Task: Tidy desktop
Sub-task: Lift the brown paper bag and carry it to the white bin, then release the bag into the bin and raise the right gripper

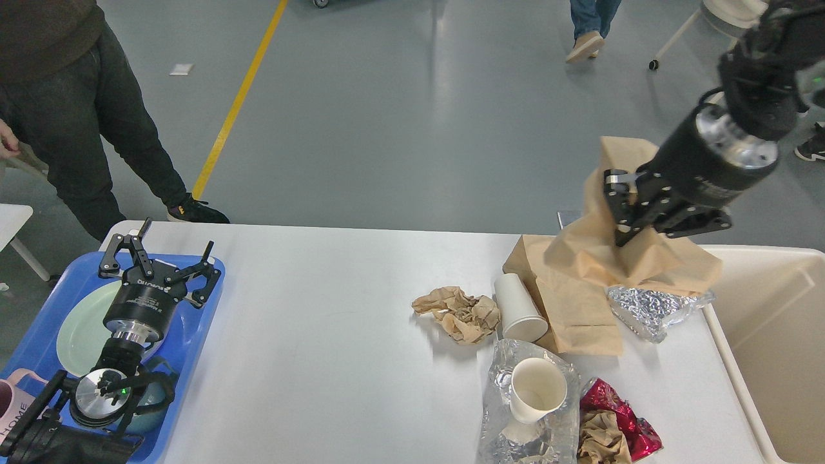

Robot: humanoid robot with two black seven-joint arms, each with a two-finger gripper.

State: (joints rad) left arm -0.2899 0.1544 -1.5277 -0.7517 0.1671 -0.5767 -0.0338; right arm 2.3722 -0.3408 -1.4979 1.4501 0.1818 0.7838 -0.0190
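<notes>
Right pincer (620,212) pinching crumpled brown paper bag (635,254) above white counter (322,335); left pincer (164,258) spread wide. 2 white paper cups (519,309).

A smooth grey floor (399,109) is seen behind the table, and a yellow line (240,96) is painted across it. Soft light is reflected on it. A white chair leg with a small wheel (655,63) is seen far back.

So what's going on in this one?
A robot is clearing litter off the desktop. Its right gripper has pinched a brown paper bag and holds it up beside the beige bin. The left gripper hangs open over the blue tray. Two paper cups, crumpled paper and foil remain.
</notes>
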